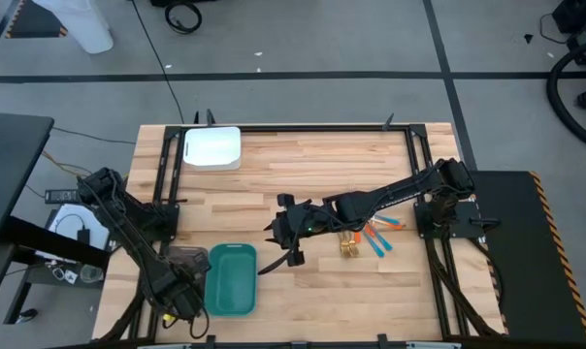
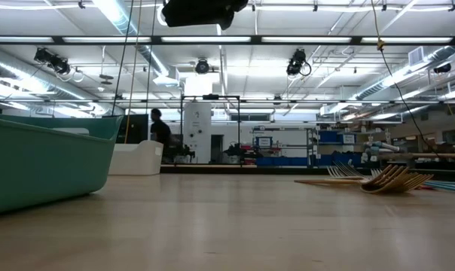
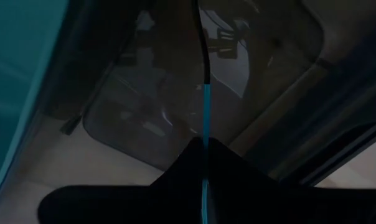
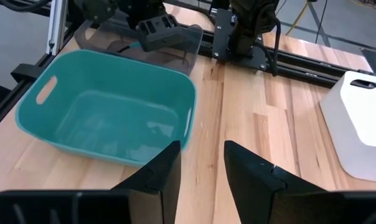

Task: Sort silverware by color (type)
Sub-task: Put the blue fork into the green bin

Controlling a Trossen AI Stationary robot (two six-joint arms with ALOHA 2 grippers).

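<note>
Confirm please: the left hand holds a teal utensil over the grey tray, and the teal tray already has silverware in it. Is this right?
Not quite. The teal tray is empty, as the right wrist view shows. The rest stands: the left hand is shut on a teal utensil over the grey tray.

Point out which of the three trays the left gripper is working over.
The smoky grey translucent tray by the left table edge. The left gripper, shut on a teal-blue utensil, hangs over it; the teal tray sits alongside, the white tray farther back.
</note>
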